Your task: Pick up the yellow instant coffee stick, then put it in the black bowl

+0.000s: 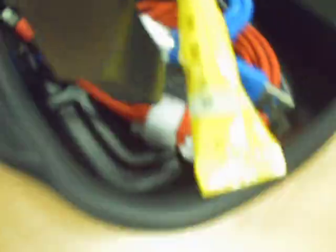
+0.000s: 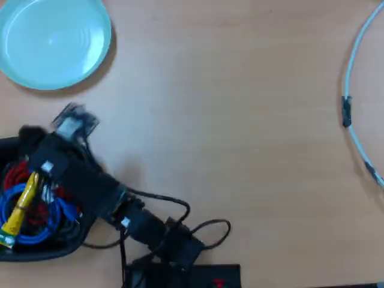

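The yellow instant coffee stick [image 1: 220, 121] [image 2: 19, 207] lies slanted in the black bowl [image 1: 157, 212] [image 2: 57, 252], which sits at the lower left of the overhead view. Its lower end reaches the bowl's rim. Its upper end points towards my gripper [image 1: 181, 8] [image 2: 37, 171], which is above the bowl and is open. The wrist view is blurred and the jaws show only as a dark brownish block at the upper left. Red and blue coiled cables [image 2: 42, 216] fill the bowl under the stick.
A round light-teal plate [image 2: 54, 42] sits at the top left of the overhead view. A thin white cable [image 2: 353, 84] curves along the right edge. The arm's base and its black wires [image 2: 180, 240] lie at the bottom centre on the wooden table.
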Robot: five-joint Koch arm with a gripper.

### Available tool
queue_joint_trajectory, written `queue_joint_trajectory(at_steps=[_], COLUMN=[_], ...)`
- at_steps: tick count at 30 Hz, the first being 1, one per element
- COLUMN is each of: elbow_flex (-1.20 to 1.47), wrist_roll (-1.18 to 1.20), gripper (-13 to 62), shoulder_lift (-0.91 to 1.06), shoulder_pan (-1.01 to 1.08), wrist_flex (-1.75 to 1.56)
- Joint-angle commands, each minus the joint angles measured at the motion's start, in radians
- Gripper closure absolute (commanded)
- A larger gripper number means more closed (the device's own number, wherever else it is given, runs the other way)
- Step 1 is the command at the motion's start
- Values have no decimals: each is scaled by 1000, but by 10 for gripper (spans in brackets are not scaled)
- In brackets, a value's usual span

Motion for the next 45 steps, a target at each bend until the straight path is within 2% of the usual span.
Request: queue_joint_trajectory(at_steps=[1, 8, 12, 16, 25, 35, 45], elbow_flex=[-110, -89, 32, 319, 1069, 1624, 2010], wrist_roll=[-49, -78, -127, -213, -164, -110, -21], gripper=[-65, -63, -62, -63, -63, -62, -62], shoulder_lift=[80, 64, 25, 48, 405, 681, 707], shoulder_pan=[92, 428, 597, 703, 884, 945, 997], wrist_flex=[11, 14, -11, -210, -838, -1210, -1664])
